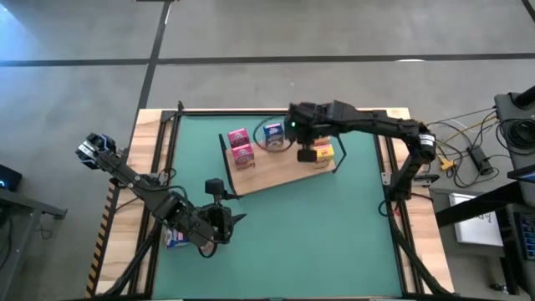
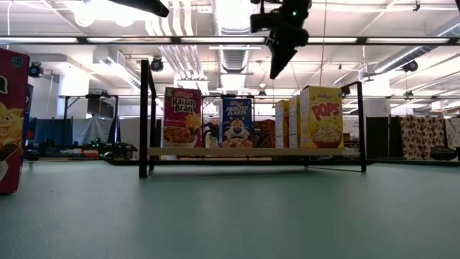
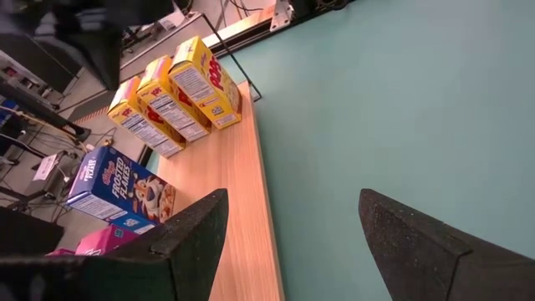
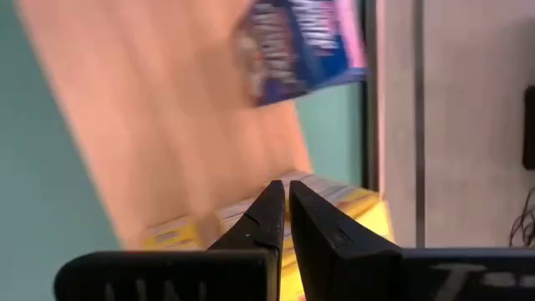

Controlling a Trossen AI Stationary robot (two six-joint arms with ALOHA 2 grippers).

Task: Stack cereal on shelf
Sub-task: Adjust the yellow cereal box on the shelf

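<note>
Three yellow Pops boxes [image 1: 323, 153] stand on the shelf [image 1: 276, 171]; directly above, the right gripper [image 2: 277, 68] hangs shut and empty, and could topple them if lowered. Left gripper [image 1: 227, 219] waits open.

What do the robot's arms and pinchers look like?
Both arms are dark, jointed and thin. The right arm has a small green light near its wrist. The left gripper has two thick, flat black fingers with a rough surface. The right gripper has black wedge-shaped fingers tapering to points.
</note>
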